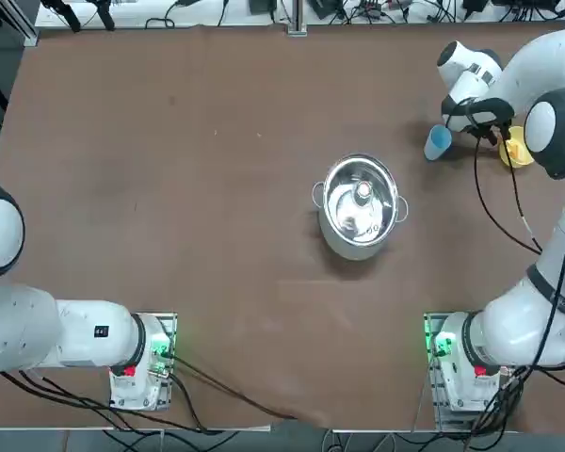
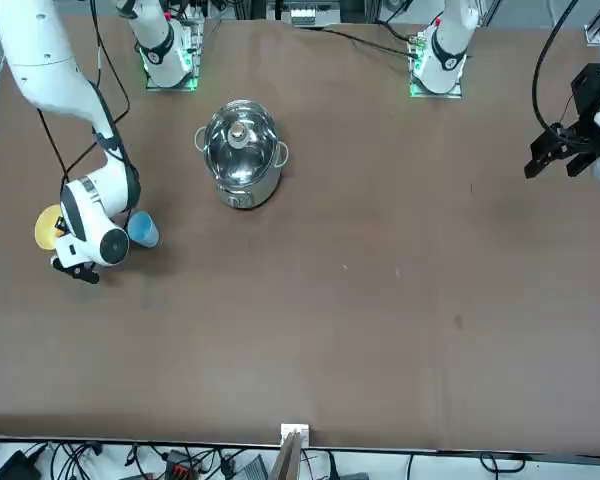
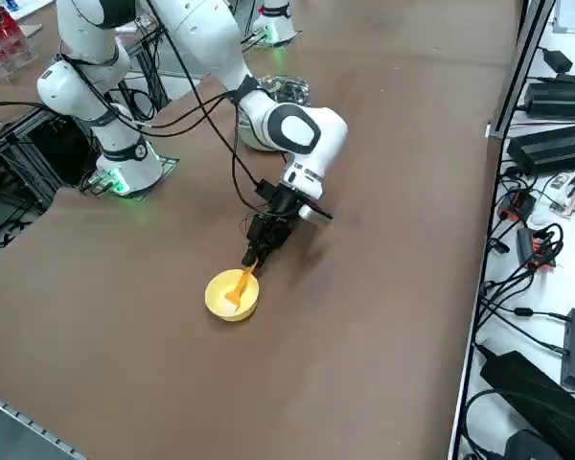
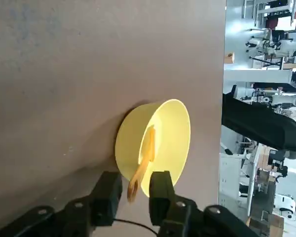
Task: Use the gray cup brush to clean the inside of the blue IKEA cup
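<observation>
no text, label or number can be read on anything here.

place: robotics lab | evidence: brown table (image 1: 217, 235), cables (image 3: 537, 240), equipment racks (image 4: 266, 29)

in the top view the yellow bowl (image 1: 516, 151) is half covered by the right arm's wrist, and the right gripper (image 1: 498, 137) is largely masked by its own housing. the gray cup brush (image 4: 143, 164) cannot be made out there. in the front view the bowl and the blue ikea cup (image 2: 143, 229) are partly hidden behind the wrist. whether the brush handle is touched by the fingers (image 4: 107, 193) cannot be told. the cup is not seen in the side view.
</observation>
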Tool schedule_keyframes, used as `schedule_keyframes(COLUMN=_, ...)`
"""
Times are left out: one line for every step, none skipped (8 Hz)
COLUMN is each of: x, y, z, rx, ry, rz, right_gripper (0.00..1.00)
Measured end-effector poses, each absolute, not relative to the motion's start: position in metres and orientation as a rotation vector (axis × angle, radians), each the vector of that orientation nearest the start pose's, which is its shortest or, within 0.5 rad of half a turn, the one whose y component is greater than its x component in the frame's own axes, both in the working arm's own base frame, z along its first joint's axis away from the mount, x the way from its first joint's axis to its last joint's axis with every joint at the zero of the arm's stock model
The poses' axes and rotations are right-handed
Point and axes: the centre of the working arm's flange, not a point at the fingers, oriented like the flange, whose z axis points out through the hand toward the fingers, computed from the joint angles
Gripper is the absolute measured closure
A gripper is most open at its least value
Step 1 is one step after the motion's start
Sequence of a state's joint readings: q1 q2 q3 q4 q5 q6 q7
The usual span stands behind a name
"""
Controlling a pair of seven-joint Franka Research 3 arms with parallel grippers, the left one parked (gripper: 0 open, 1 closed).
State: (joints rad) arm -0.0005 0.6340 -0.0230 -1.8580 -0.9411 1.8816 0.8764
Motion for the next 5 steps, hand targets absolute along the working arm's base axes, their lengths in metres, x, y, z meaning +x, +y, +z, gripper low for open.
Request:
schedule_keyframes(x=0.5856, y=-0.0741, z=0.1641, rx=2.163, ry=-0.328, rz=-0.219, right_gripper=0.64)
schedule_keyframes(x=0.5857, y=-0.0741, z=0.1642, rx=2.163, ry=-0.329, rz=-0.219, right_gripper=0.65)
schedule_keyframes(x=0.5858, y=-0.0741, z=0.1643, rx=2.163, ry=-0.329, rz=-0.218, right_gripper=0.66)
schedule_keyframes(x=0.5861, y=-0.074, z=0.1645, rx=2.163, ry=-0.329, rz=-0.216, right_gripper=0.68)
schedule_keyframes(x=0.5864, y=-0.0736, z=0.1647, rx=2.163, ry=-0.329, rz=-0.215, right_gripper=0.71)
